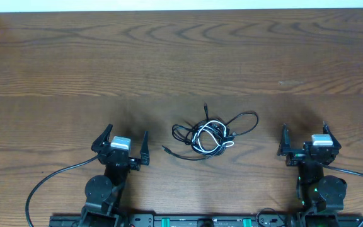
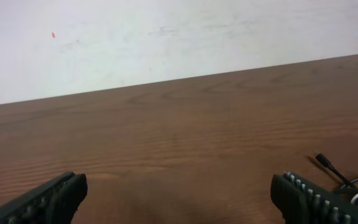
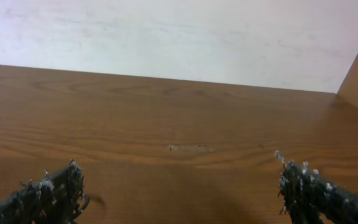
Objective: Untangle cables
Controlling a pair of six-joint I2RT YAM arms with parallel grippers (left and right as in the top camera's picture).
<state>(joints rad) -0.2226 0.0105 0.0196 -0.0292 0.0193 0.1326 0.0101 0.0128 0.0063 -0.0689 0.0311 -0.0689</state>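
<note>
Tangled bundle of thin black cables and one white cord (image 1: 212, 135) lies on brown wooden tabletop (image 1: 181, 57), between the arms. left gripper (image 1: 128, 132) and right gripper (image 1: 304, 128) hover well above the table at the near edge, pointing forward, jaws wide, empty, both well apart from the bundle.

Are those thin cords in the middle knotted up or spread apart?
Knotted up: the thin black and white cables lie looped over one another in a single clump on the wooden table.
</note>
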